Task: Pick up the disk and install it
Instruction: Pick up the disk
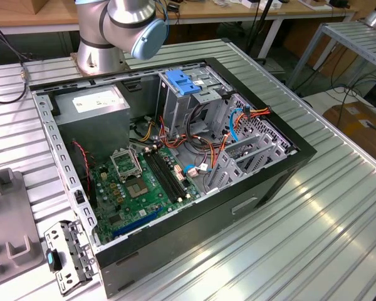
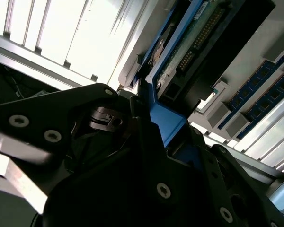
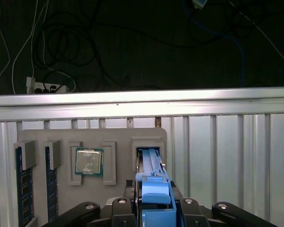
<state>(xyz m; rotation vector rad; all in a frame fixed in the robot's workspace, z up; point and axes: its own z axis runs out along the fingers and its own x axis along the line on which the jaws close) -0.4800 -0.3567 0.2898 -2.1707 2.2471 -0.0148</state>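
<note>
Wrist views: the claw (image 3: pixel 156 208) is narrowed onto the blue side rail of the disk (image 3: pixel 151 163), a finger against each side. The disk stands on edge in a slot of the grey holder (image 3: pixel 118 137) on the ribbed metal table (image 3: pixel 227 156); the second wrist view shows its green circuit-board face. Beside the slot lies a processor chip (image 3: pixel 89 161), with memory sticks (image 3: pixel 20 189) further along. Exterior view: open computer case (image 1: pixel 263 188), with the arm (image 1: pixel 122 25) standing just beyond it
</note>
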